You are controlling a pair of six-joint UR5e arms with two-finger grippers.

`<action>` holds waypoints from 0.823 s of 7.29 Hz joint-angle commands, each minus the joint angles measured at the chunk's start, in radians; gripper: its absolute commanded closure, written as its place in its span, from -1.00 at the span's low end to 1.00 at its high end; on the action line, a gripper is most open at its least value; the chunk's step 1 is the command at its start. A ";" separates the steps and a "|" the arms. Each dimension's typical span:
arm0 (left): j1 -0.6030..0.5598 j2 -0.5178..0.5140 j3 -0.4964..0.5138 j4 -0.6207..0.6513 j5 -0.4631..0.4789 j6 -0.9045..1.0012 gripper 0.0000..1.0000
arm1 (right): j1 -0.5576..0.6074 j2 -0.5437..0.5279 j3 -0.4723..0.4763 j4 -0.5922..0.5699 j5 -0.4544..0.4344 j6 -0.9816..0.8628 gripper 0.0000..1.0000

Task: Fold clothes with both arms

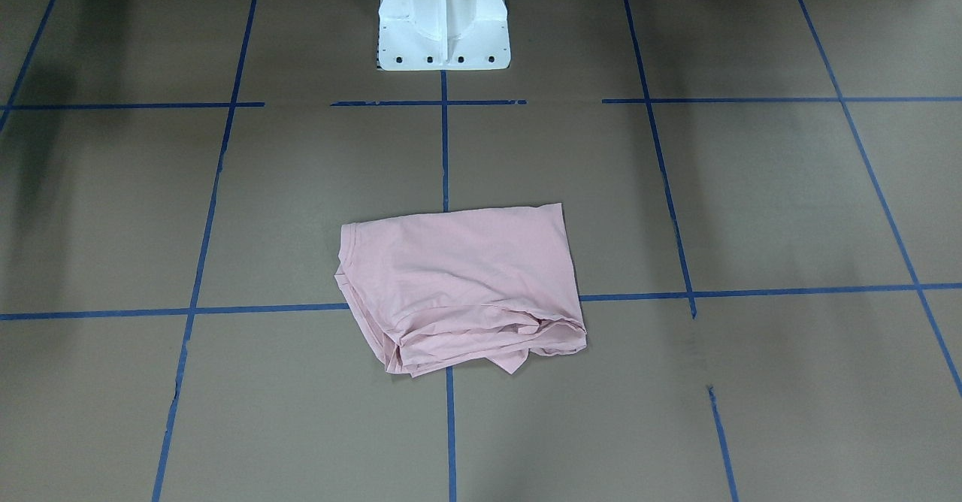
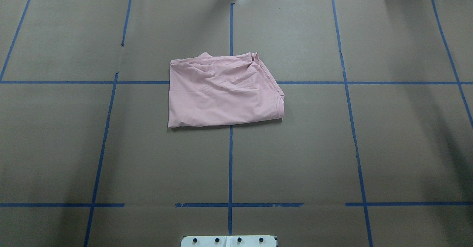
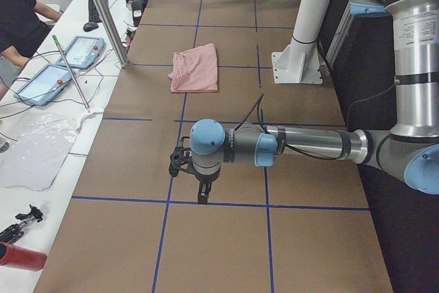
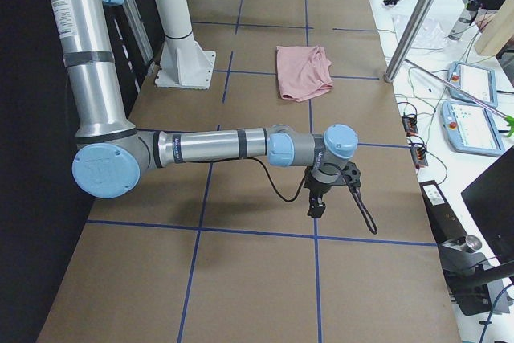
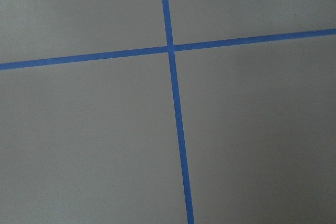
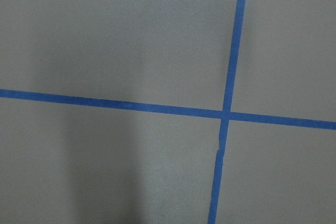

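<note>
The T-shirt (image 2: 221, 91) lies folded, slightly rumpled, in front of the pedestal (image 1: 443, 28), so the folding looks essentially done. The left gripper (image 3: 203, 193) and right gripper (image 4: 316, 205) hang well to either side of the pedestal with no cloth in them. How far open they are cannot be told.

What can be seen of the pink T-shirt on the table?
The T-shirt is pale pink thin fabric, folded into a rough rectangle. It lies flat on the brown table, over a crossing of blue tape lines. The edge nearest the robot is neat; the far edge is bunched. A stitched hem shows on the robot's right. No print shows. Only the table touches it.
</note>
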 commanded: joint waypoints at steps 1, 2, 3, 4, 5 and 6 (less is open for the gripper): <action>0.057 -0.016 -0.010 0.011 0.068 -0.002 -1.00 | 0.000 0.000 0.001 0.000 0.000 0.001 -1.00; 0.057 -0.014 -0.004 0.011 0.065 -0.001 -1.00 | 0.000 0.000 0.004 0.000 0.000 0.001 -1.00; 0.056 -0.011 -0.001 0.014 0.064 -0.001 -1.00 | 0.000 0.000 0.007 0.001 0.000 0.001 -1.00; 0.056 -0.006 -0.013 0.047 0.059 -0.001 -1.00 | 0.000 0.000 0.007 0.001 0.000 0.001 -1.00; 0.053 -0.013 -0.042 0.120 0.059 0.001 -1.00 | 0.000 0.000 0.008 0.001 0.000 0.001 -1.00; 0.053 -0.013 -0.084 0.188 0.059 0.001 -1.00 | 0.002 0.000 0.007 0.000 0.000 0.001 -1.00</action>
